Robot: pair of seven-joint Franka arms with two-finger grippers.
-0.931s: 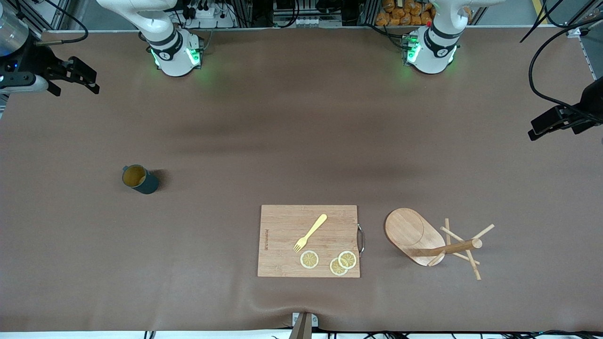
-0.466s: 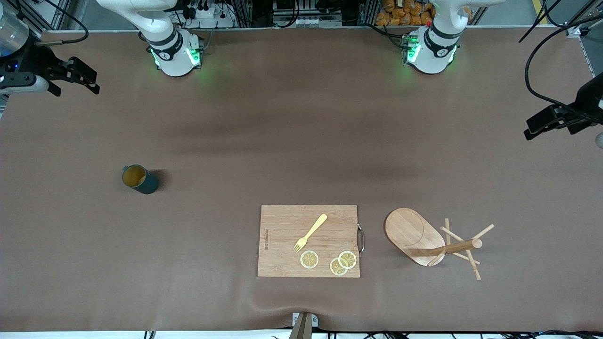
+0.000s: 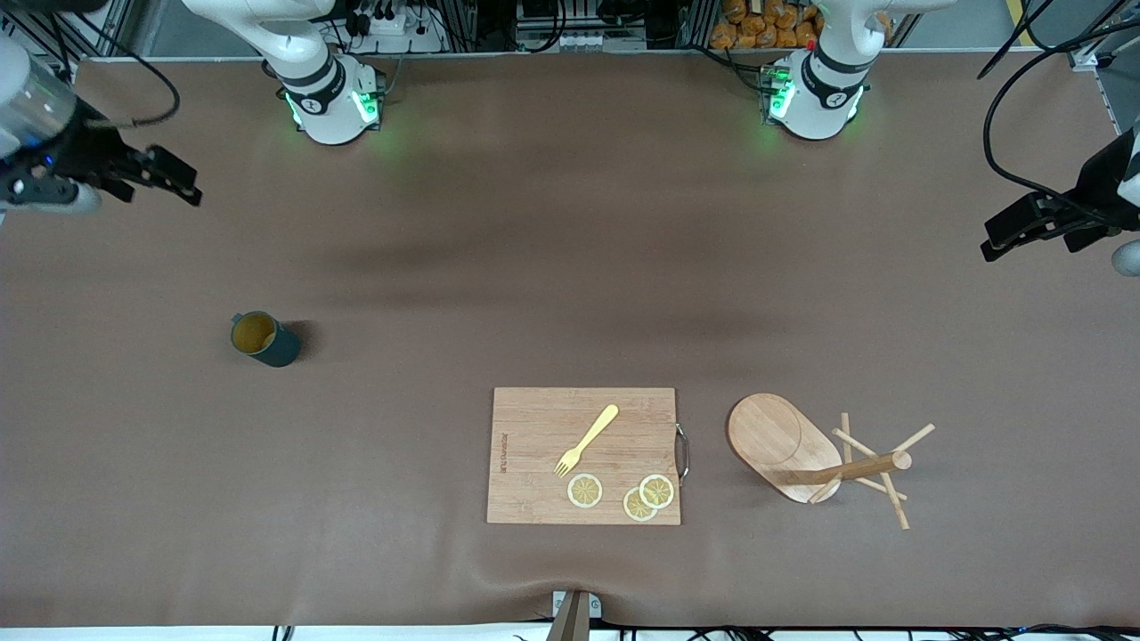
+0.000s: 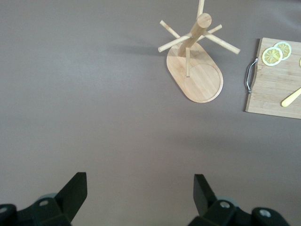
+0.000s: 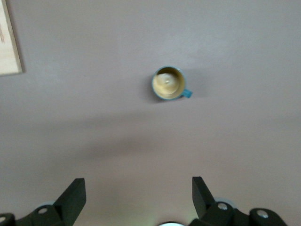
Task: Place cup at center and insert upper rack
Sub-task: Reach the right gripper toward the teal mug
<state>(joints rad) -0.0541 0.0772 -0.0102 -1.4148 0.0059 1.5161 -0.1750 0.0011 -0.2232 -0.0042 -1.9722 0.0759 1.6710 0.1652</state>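
Nothing done yet. My right gripper (image 3: 183,182) and left gripper (image 3: 1002,240) hang wide open, empty, at frame edges. Cup (image 3: 263,338) mid-left, upper rack (image 3: 824,458) lower right, both untouched.

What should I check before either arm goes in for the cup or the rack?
1. Cup upright, mouth up, nothing against it: ok.
2. Right hand open and empty, over bare table near the right arm's end: ok.
3. Left hand open and empty, at the left arm's end: ok.
4. Upper rack standing on its base: ok.
5. Table centre free for the cup: ok; the cutting board lies nearer the camera.
6. Cup at centre: not ok.
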